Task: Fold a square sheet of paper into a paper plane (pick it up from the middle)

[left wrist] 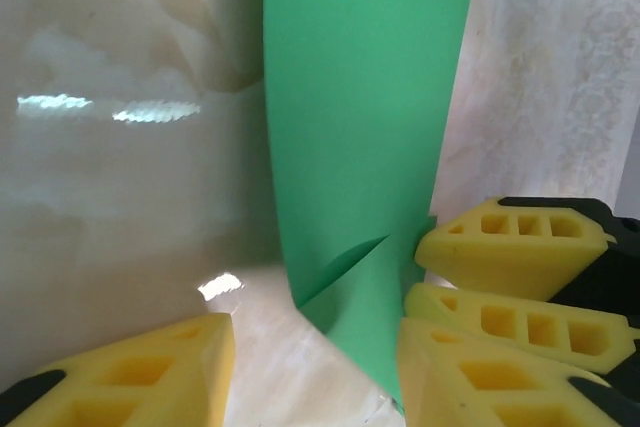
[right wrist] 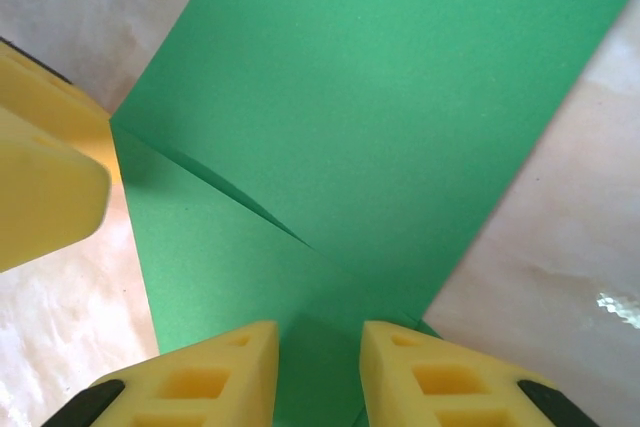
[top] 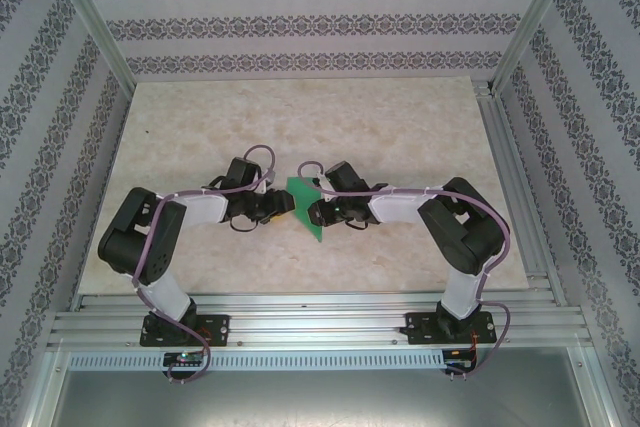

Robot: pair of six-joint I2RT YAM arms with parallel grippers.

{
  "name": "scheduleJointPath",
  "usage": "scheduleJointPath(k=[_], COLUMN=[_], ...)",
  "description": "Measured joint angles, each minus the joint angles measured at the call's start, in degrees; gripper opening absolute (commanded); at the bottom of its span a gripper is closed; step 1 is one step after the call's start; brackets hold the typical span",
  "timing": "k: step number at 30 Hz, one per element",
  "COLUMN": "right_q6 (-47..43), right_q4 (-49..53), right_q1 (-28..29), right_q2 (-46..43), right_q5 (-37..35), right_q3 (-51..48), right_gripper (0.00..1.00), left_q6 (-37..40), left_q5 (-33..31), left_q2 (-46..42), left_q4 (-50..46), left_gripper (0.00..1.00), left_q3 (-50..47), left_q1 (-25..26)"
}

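Early on: green paper (top: 304, 202) mid-table btw my grippers w/ one flap creased, no plane yet; R gripper (right wrist: 318, 367) part open over it, L gripper (left wrist: 310, 367) half-open, grip unclear.

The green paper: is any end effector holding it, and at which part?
The right end effector is part open over the green paper beside a crease, not pinching it. The left end effector is half closed around a folded corner; its grip cannot be told.

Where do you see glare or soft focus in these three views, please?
Left wrist: bright glare streaks on the table, its near yellow fingers blurred. Right wrist: small glint at right, green paper evenly lit. Top external: even light, no strong glare.
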State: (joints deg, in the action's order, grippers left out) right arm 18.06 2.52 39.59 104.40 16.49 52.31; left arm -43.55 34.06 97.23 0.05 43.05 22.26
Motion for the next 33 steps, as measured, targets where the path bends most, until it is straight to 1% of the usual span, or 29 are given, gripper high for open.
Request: scheduleJointPath(k=[4, 9, 12, 16, 18, 20, 25, 27, 29, 32, 33], right_q6=[0.0, 0.0, 0.0, 0.0, 0.0, 0.2, 0.1, -0.7, -2.3, -4.6, -5.1], right_q4=[-1.6, -3.3, -3.6, -3.9, -4.2, -4.7, -8.6, -11.2, -14.1, -18.0, -18.8], right_q1=[-0.5, -0.9, -1.1, -1.3, -1.5, -1.5, -0.9, 0.4, 2.9, 5.6, 5.9], right_q2=[-0.2, -0.5, -0.8, -1.9, -3.4, -6.1, -16.3, -19.6, -21.9, -22.4, -22.2], right_q5=[1.0, 1.6, 1.6, 0.9, 0.1, -1.3, -6.4, -10.0, -13.6, -16.5, -17.1], right_q3=[-0.9, -2.0, -2.3, -3.1, -4.0, -5.2, -8.9, -10.6, -12.7, -16.0, -16.9], right_gripper=[0.29, 0.29, 0.29, 0.32, 0.36, 0.44, 0.56, 0.56, 0.55, 0.5, 0.47], left_q6=[-1.7, -2.6, -3.1, -3.4, -3.5, -3.5, -3.5, -3.5, -3.5, -3.5, -3.5], left_q5=[0.2, 0.5, 0.7, 0.9, 0.8, 0.4, -1.5, -2.5, -3.8, -5.7, -6.2], left_q2=[1.0, 2.3, 3.0, 3.2, 3.2, 3.2, 2.9, 2.6, 2.2, 1.6, 1.6], left_q4=[1.6, 2.3, 2.5, 2.5, 2.5, 2.3, 0.7, -0.4, -1.5, -3.0, -3.4], left_gripper=[0.34, 0.26, 0.18, 0.08, 0.05, 0.04, 0.03, 0.04, 0.04, 0.04, 0.04], left_q3=[0.9, 1.7, 1.9, 2.2, 2.4, 2.5, 3.5, 4.3, 5.3, 6.4, 6.6], left_q1=[0.0, 0.0, 0.0, 0.0, 0.0, 0.2, 1.6, 2.3, 3.1, 4.1, 4.4])
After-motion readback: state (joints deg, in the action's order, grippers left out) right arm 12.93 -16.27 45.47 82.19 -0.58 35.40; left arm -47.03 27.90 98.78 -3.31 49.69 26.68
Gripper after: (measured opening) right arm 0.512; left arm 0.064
